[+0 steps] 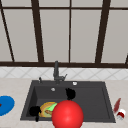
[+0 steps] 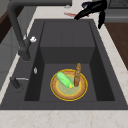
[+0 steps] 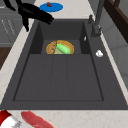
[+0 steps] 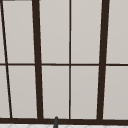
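Lying in the left end of the dark sink (image 1: pixel 96 98), one round yellow-rimmed plate (image 2: pixel 57 94) carried one green cucumber (image 2: pixel 64 80) and one brown stick (image 2: pixel 77 75). The cucumber's long axis ran slantwise across the plate, one end toward the tap wall and the other toward the front rim. The brown stick lay just beside it, with its long axis nearly along the sink's length, and the two met at their left ends.

Two hands showed. The left hand (image 1: pixel 35 111) hung at the sink's front left corner, just beside the plate in the front view, its fingers straight and spread, gripping nothing. The right hand (image 1: pixel 70 93) hung over the middle of the basin, fingers likewise stretched out and apart, gripping nothing.

One large red ball (image 1: pixel 67 115) covered the front rim between them. One faucet (image 1: pixel 56 71) stood behind, one blue plate (image 1: pixel 6 105) lay on the left counter, and one long red thing (image 1: pixel 116 105) and one red-and-white thing (image 1: pixel 121 114) lay on the right
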Available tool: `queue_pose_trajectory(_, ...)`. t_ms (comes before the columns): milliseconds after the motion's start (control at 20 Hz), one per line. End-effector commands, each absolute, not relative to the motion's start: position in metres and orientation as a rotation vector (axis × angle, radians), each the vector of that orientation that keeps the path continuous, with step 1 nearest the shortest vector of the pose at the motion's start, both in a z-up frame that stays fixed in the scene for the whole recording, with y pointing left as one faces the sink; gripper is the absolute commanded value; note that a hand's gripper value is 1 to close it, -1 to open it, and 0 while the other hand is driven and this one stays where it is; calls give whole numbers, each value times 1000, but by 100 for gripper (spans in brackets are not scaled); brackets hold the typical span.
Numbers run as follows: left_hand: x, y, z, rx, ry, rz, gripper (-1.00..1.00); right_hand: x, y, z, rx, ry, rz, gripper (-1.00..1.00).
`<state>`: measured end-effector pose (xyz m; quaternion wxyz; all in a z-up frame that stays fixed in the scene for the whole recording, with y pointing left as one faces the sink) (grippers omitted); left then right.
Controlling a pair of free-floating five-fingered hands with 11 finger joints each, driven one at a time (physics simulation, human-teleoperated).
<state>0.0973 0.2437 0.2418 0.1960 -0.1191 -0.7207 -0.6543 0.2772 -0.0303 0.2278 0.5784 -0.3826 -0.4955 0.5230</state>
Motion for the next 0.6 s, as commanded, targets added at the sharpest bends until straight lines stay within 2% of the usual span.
queue_pose_trajectory(0, 97, 244, 242, -334, -2019, -1833, 0, 277, -30, 228, -905, -1151, 1234, -100)
queue_pose_trajectory(550, 97, 244, 242, -334, -2019, -1833, 0, 295, -35, 255, -915, -1170, 1215, -100)
